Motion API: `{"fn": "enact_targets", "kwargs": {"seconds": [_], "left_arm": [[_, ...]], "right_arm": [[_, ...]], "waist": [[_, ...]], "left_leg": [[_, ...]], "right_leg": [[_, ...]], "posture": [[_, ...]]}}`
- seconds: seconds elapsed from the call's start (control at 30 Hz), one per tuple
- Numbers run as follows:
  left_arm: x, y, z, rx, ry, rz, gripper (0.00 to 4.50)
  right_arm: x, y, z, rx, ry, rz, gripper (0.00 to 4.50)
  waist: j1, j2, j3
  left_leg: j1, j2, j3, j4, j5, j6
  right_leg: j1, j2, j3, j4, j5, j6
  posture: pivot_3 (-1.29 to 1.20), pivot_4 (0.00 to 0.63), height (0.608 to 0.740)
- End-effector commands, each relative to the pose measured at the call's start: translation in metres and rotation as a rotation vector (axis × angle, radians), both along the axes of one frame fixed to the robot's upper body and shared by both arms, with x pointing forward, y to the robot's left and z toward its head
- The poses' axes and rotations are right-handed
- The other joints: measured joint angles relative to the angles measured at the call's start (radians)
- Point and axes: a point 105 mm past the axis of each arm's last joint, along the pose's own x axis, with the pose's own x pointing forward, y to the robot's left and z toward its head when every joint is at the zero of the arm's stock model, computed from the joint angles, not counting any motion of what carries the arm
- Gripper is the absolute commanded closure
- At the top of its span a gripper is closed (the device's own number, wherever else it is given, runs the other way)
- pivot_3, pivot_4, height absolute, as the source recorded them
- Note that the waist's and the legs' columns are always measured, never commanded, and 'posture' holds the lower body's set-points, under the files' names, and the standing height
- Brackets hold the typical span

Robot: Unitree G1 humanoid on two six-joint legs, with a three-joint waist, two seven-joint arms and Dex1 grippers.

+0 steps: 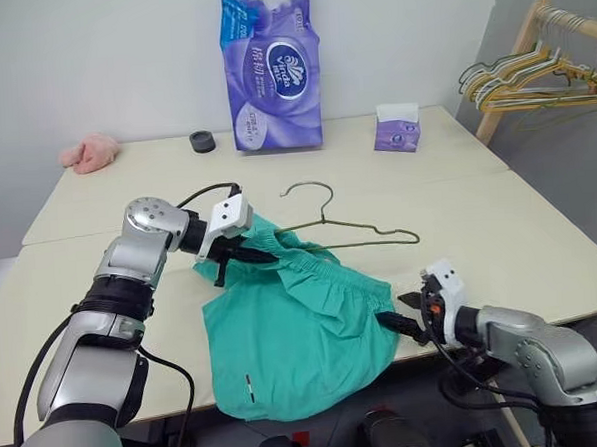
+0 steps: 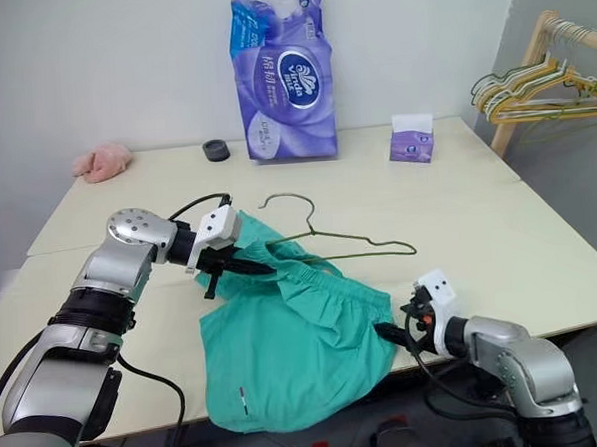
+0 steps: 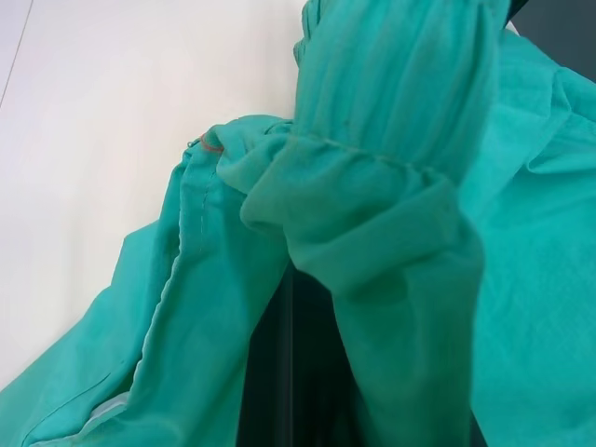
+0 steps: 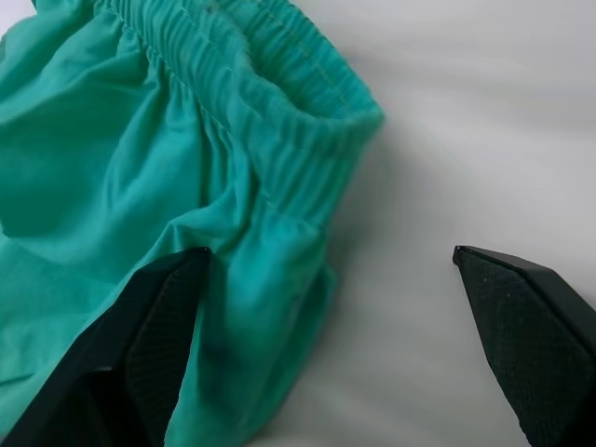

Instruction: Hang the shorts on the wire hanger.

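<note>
**Gripping the shorts by the waistband, hanger's left end inside them**

You have the left gripper [image 1: 248, 254] clamped on the gathered waistband of the shorts [image 1: 294, 334], just left of centre in the head view. In the left wrist view that teal cloth drapes over the fingers and bunches into a fold.

The shorts spread across the lower middle of the frame, their lower edge hanging past the near edge of the table [image 1: 539, 231], a small white tag [image 1: 248, 387] near the bottom left of the cloth.

Your right gripper [image 1: 410, 313] sits at lower right, its jaws wide apart and holding nothing. In the right wrist view one finger [image 4: 154, 340] touches the cloth below the waistband's corner; the other stands over bare table.

The wire hanger [image 1: 364, 237] lies flat at centre frame, its hook toward the top, its left end inside the raised cloth.
</note>
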Motion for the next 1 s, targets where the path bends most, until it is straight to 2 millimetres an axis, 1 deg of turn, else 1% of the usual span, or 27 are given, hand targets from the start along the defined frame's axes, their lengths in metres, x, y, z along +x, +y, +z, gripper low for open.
{"fn": "enact_targets", "kwargs": {"seconds": [0.03,0.07,0.1,0.13,0.23,0.27,0.3,0.43,0.5,0.6,0.67,0.77,0.87,0.93,1.0], "left_arm": [[0.003,0.003,0.015,-0.027,-0.052,0.015,4.50],[0.003,0.003,0.015,-0.028,-0.053,0.017,4.50],[0.003,0.003,0.015,-0.029,-0.054,0.018,4.50],[0.003,0.003,0.015,-0.029,-0.054,0.019,4.50],[0.003,0.004,0.015,-0.032,-0.057,0.025,4.50],[0.004,0.004,0.015,-0.036,-0.061,0.030,4.50],[0.004,0.004,0.016,-0.041,-0.064,0.035,4.50],[0.005,0.003,0.017,-0.066,-0.062,0.048,4.50],[0.005,0.004,0.019,-0.074,-0.055,0.054,4.50],[0.000,0.007,0.022,-0.093,-0.018,0.058,4.50],[-0.005,0.009,0.024,-0.100,0.012,0.049,4.50],[-0.015,0.011,0.024,-0.088,0.057,0.020,4.50],[-0.026,0.015,0.017,-0.043,0.105,-0.009,4.50],[-0.028,0.017,0.013,-0.022,0.114,-0.005,4.50],[-0.026,0.019,0.008,0.000,0.100,0.015,4.50]], "right_arm": [[0.007,0.008,0.005,0.034,0.002,-0.012,0.54],[0.009,0.010,0.006,0.049,0.010,-0.022,0.88],[0.010,0.010,0.006,0.047,0.011,-0.024,1.31],[0.010,0.010,0.007,0.044,0.012,-0.025,1.55],[0.012,0.008,0.008,0.029,-0.004,-0.033,2.51],[0.013,0.008,0.009,0.025,-0.016,-0.040,2.76],[0.015,0.006,0.011,0.002,-0.041,-0.040,3.20],[0.022,-0.008,0.019,-0.105,-0.147,-0.085,4.49],[0.027,-0.021,0.022,-0.170,-0.194,-0.129,4.49],[0.033,-0.055,0.029,-0.323,-0.289,-0.217,4.49],[0.035,-0.071,0.033,-0.374,-0.327,-0.261,4.49],[0.036,-0.084,0.038,-0.385,-0.349,-0.302,4.49],[0.037,-0.096,0.043,-0.392,-0.364,-0.335,4.49],[0.037,-0.098,0.047,-0.392,-0.376,-0.344,4.49],[0.037,-0.099,0.052,-0.392,-0.390,-0.341,4.49]], "waist": [[0.000,0.000,0.000],[0.000,0.000,0.000],[0.000,0.000,0.000],[0.001,0.000,0.000],[0.002,0.000,0.000],[0.002,0.000,0.000],[0.001,0.000,0.000],[0.001,0.000,0.000],[0.001,0.000,0.000],[0.002,0.000,0.000],[0.001,0.000,0.000],[0.000,0.000,0.000],[-0.001,0.001,0.000],[0.000,0.001,0.001],[0.001,0.001,0.001]], "left_leg": [[0.000,0.000,0.000,0.000,0.000,0.000],[0.000,0.000,0.000,0.000,0.000,0.000],[0.000,0.000,0.000,0.000,0.000,0.000],[0.000,0.000,0.000,0.000,0.000,0.000],[-0.001,0.000,0.000,0.000,0.000,0.000],[-0.001,0.000,0.000,0.000,0.000,0.000],[-0.001,0.000,-0.001,0.000,0.000,0.000],[-0.001,0.000,-0.001,0.000,0.000,0.000],[-0.001,0.000,-0.001,0.000,0.000,0.000],[-0.001,0.000,0.000,0.000,0.000,0.000],[-0.001,-0.001,0.000,0.000,0.000,0.000],[-0.001,0.000,-0.001,0.000,0.000,0.000],[-0.001,0.000,0.000,-0.001,0.000,0.000],[-0.001,0.000,0.000,-0.001,0.000,0.000],[0.000,0.000,0.000,-0.001,0.000,0.000]], "right_leg": [[0.000,0.000,0.000,0.000,0.000,0.000],[0.000,0.000,0.000,0.000,0.000,0.000],[0.000,0.000,0.000,0.000,0.000,0.000],[0.000,0.000,0.000,0.000,0.000,0.000],[0.000,0.000,0.000,0.000,0.000,0.000],[0.000,0.000,0.000,0.000,0.000,0.000],[0.000,0.000,0.000,0.000,0.000,0.000],[-0.001,0.000,0.000,0.000,0.000,0.000],[0.000,0.000,0.000,0.000,0.000,0.000],[-0.001,0.000,0.000,0.000,0.000,0.000],[-0.001,0.000,0.000,0.000,0.000,0.001],[0.000,0.000,0.000,0.000,0.000,0.000],[0.000,0.001,0.000,0.000,-0.001,0.000],[0.000,0.001,0.000,0.000,-0.001,0.000],[0.000,0.001,0.000,0.000,-0.001,0.000]], "posture": [[-0.17,0.040,0.740],[-0.16,0.040,0.740],[-0.16,0.040,0.740],[-0.16,0.040,0.740],[-0.17,0.042,0.740],[-0.17,0.042,0.740],[-0.17,0.043,0.740],[-0.17,0.045,0.740],[-0.17,0.047,0.740],[-0.17,0.050,0.740],[-0.18,0.050,0.740],[-0.18,0.052,0.740],[-0.18,0.053,0.740],[-0.18,0.053,0.740],[-0.18,0.055,0.740]]}}
